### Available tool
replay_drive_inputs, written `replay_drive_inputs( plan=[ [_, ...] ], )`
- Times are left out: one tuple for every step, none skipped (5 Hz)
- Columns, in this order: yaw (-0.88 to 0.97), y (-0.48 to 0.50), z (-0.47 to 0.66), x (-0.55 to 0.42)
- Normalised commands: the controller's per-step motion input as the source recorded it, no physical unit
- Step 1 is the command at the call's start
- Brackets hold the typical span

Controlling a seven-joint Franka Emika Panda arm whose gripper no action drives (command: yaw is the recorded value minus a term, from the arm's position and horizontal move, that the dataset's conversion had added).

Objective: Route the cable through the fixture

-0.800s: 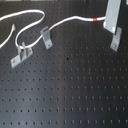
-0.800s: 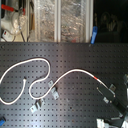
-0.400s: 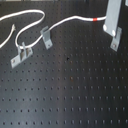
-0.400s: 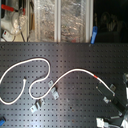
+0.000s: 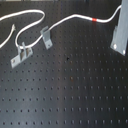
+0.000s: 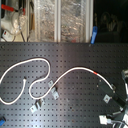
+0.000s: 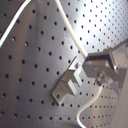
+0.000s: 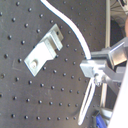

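Note:
The cable is a thin white cord that loops on the black pegboard at the first exterior view's left. It runs right past its red band to my gripper, which is shut on the cable just beyond the band. Two small grey fixtures stand near the loop, one upright and one lower. The cable passes close by the upright fixture; I cannot tell whether it goes through. The second exterior view shows the cable, the gripper and a fixture. Both wrist views show the cable entering the gripper beside a fixture.
The pegboard stretches wide around the fixtures. Clear plastic bins and clutter stand behind the board's far edge in the second exterior view. The arm's body sits at the second exterior view's lower right.

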Motion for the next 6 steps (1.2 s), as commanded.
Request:
replay_drive_inputs(
  plan=[
    [-0.11,-0.397,0.43,-0.206],
    [-0.01,-0.286,0.23,-0.179],
    [0.0,-0.015,0.0,-0.009],
    [0.0,-0.409,0.22,-0.281],
    [0.32,-0.165,0.13,-0.339],
    [0.0,-0.01,0.0,-0.013]
  ],
)
